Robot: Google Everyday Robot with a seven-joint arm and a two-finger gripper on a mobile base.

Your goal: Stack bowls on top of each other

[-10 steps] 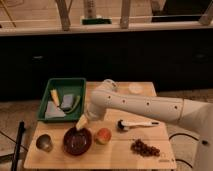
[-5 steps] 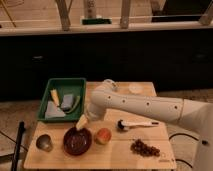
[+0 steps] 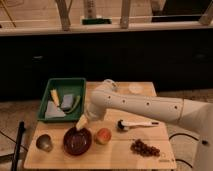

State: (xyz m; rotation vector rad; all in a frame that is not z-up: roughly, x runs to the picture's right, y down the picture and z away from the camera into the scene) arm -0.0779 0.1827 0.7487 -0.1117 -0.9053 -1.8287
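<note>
A dark red-brown bowl (image 3: 77, 141) sits on the wooden table (image 3: 115, 155) near its front left. A smaller grey metal bowl (image 3: 44, 142) stands to its left, apart from it. My gripper (image 3: 82, 122) hangs at the end of the white arm (image 3: 145, 107), just above the far rim of the dark bowl, with a pale yellowish tip showing there.
A green tray (image 3: 62, 98) holding a banana, a sponge and cloths stands at the back left. An orange-red fruit (image 3: 103, 135) lies right of the dark bowl. A white-handled brush (image 3: 136, 124) and a bunch of dark grapes (image 3: 145, 147) lie to the right. A small white dish (image 3: 135, 88) is at the back.
</note>
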